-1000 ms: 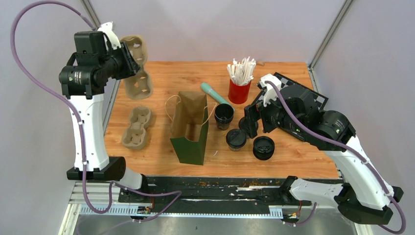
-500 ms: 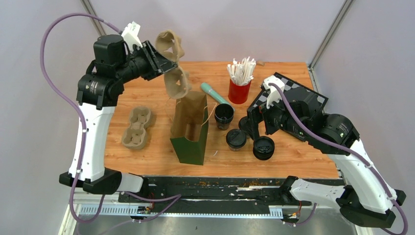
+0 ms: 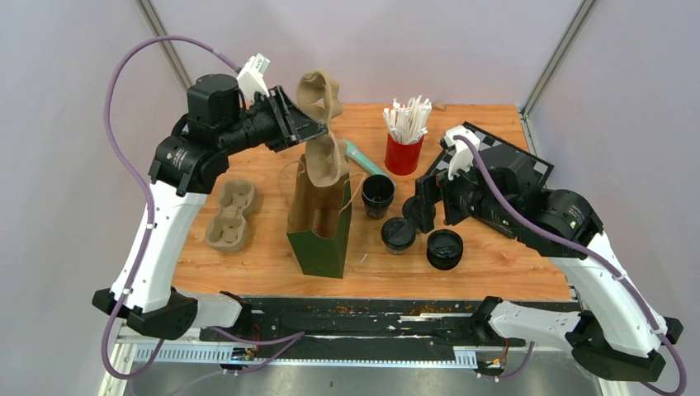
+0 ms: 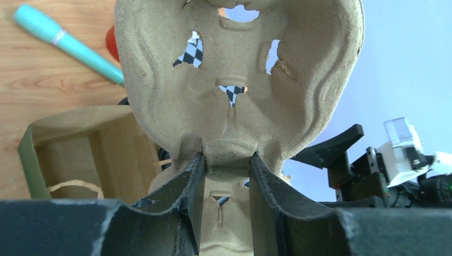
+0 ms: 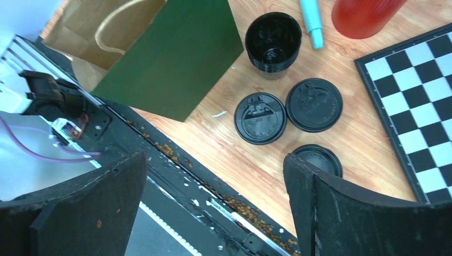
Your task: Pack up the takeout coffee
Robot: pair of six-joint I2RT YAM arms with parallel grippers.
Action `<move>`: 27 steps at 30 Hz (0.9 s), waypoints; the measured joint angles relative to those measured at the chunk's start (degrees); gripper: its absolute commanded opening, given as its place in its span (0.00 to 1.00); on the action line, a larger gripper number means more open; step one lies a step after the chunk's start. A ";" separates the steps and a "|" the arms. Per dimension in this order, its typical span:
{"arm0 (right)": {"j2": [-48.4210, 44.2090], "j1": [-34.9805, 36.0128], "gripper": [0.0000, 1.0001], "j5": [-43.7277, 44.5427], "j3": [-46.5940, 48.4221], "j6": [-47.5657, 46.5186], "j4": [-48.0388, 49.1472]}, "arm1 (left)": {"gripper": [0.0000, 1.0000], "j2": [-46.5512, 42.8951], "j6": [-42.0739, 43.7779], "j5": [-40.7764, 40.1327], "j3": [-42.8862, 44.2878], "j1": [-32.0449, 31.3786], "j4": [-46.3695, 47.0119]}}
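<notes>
Left gripper (image 3: 299, 124) is clamping the centre ridge of a pulp cup carrier (image 3: 323, 136). The carrier is hanging on edge, with its lower lobe sitting right at the mouth of the paper bag (image 3: 322, 219). Right gripper (image 3: 425, 206) is hovering with its jaws spread wide over the lids, gripping nothing.

Risks, as judged from here:
- The carrier is looking about as wide as the bag opening. A slightly off-centre drop is likely catching the rim or a handle loop and folding the bag wall in.
- The bag is standing free with nothing bracing it, so any sideways push from the carrier is probably tipping it toward the open black cup (image 3: 378, 194).
- The pinch is sitting on a thin ridge, so the carrier may be pivoting between the fingers (image 4: 186, 181) on contact.
- The carrier is going in on edge and could be wedging upright instead of lying flat on the bag floor.

Count:
- carriers: 2, one held and a spare carrier (image 3: 231, 214) lying on the table left of the bag
- bag: 1
- black cup: 1 showing (cannot tell whether it is a nested stack)
- lids (image 5: 260, 118): 3, lying close together on the table
- teal pen (image 3: 363, 157): 1
- red cup (image 3: 403, 154) of wrapped straws: 1
- checkerboard (image 3: 528, 165): 1
</notes>
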 measured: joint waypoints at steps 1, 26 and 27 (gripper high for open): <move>0.57 0.00 0.96 -0.17 0.52 1.33 0.04 | 0.32 0.00 0.20 -0.09 -0.31 0.00 -0.35; 12.98 -9.75 0.80 -17.05 1.03 35.85 18.56 | 0.32 -0.83 5.29 -0.90 -8.39 -0.02 -8.57; 13.27 -9.75 0.79 -17.46 0.87 36.28 19.02 | 0.32 -0.83 5.29 -0.90 -8.96 -0.13 -8.59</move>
